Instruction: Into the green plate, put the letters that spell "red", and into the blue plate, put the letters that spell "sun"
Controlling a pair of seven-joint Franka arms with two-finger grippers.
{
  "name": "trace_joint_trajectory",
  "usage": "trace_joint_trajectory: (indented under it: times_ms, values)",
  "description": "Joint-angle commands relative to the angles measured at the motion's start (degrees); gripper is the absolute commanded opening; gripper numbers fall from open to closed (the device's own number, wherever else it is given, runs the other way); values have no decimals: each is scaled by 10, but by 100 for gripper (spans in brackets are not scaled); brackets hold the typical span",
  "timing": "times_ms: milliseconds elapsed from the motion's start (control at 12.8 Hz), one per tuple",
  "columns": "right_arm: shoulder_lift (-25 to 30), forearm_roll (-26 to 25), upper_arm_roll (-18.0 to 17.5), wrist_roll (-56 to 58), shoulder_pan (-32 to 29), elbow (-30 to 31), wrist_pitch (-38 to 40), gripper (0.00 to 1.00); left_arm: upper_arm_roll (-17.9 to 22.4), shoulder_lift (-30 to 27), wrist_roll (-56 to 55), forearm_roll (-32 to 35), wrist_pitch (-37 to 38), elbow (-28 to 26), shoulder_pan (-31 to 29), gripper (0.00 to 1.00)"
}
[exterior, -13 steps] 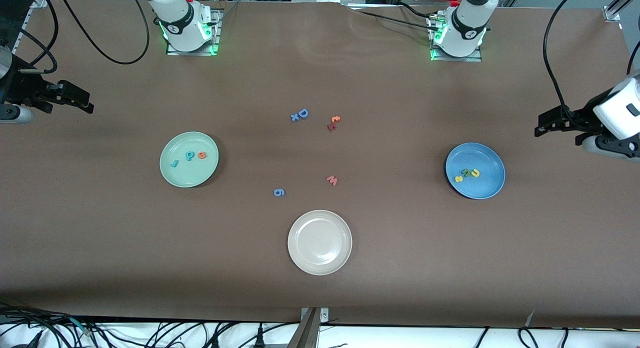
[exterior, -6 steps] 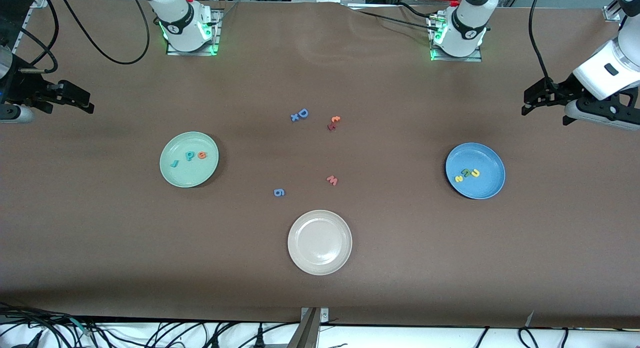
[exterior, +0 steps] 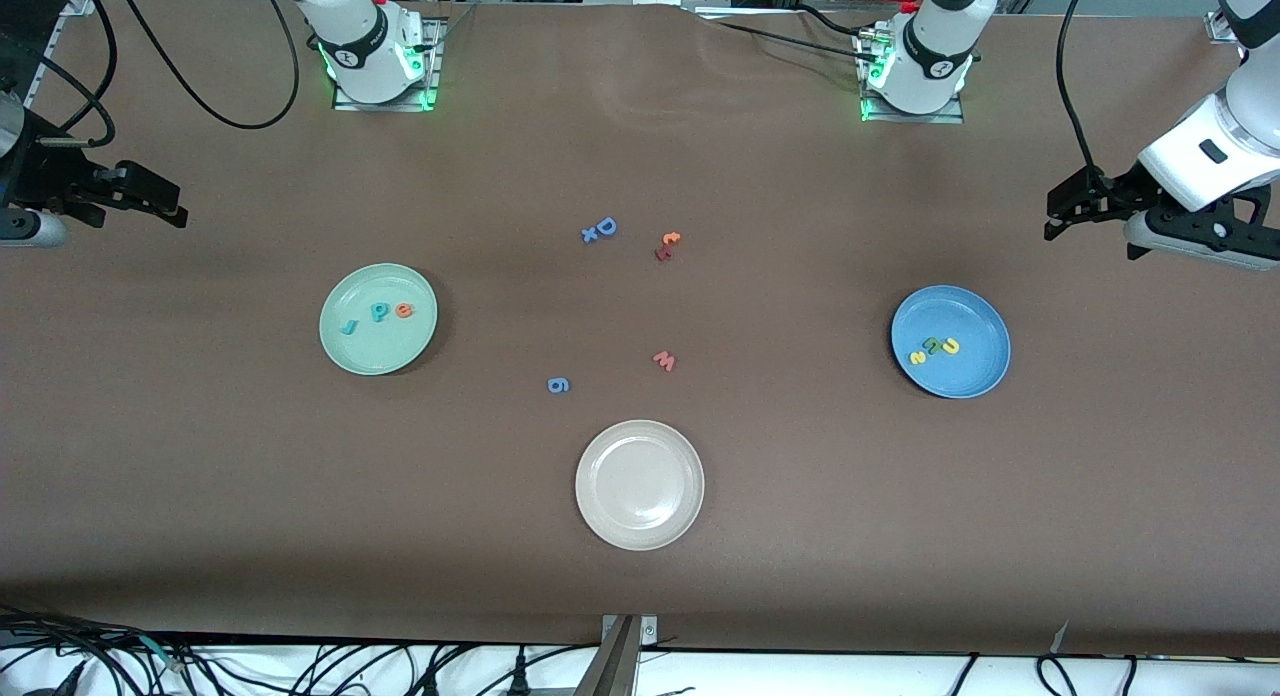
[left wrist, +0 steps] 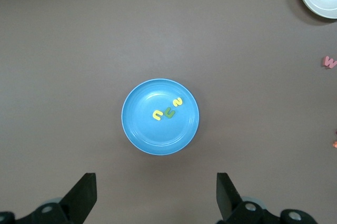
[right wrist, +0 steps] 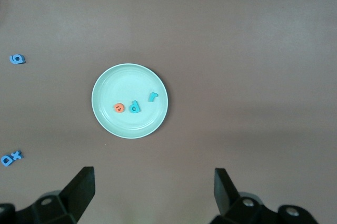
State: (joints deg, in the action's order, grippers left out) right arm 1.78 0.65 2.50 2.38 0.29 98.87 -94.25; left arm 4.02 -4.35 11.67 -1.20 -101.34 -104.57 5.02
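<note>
Your left tool hangs in the air over the bare worktop at the left arm's end, its fingers spread wide with nothing between them, and the blue plate sits on the worktop nearer the front camera than the spot below that tool. In the blue plate you have the letters that spell "sun": the yellow "s", the green "u" and the yellow "n", lying in a short row close together. Your right tool hangs over the worktop at the right arm's end, likewise wide open and holding nothing. Taking the blue plate as your landmark, the green plate lies well apart from it toward the right arm's end, and it carries the letters that spell "red": the teal "r", the teal "d" and the orange "e", side by side. Between the two plates you can see a beige plate, nearer the front camera than the blue plate, a red "w", a blue "6", a blue "D" with a small blue mark touching it, and an orange-and-red letter pair.
</note>
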Motion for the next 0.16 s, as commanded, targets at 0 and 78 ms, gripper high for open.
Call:
trace_joint_trajectory:
  times_ms: [0, 78]
  values:
    - [-6, -7, 0, 1, 1, -13, 1, 100, -1, -1, 3, 16, -11, 0, -9, 100]
    - [-6, -7, 0, 1, 1, -13, 1, 100, -16, -1, 4, 16, -14, -1, -27, 100]
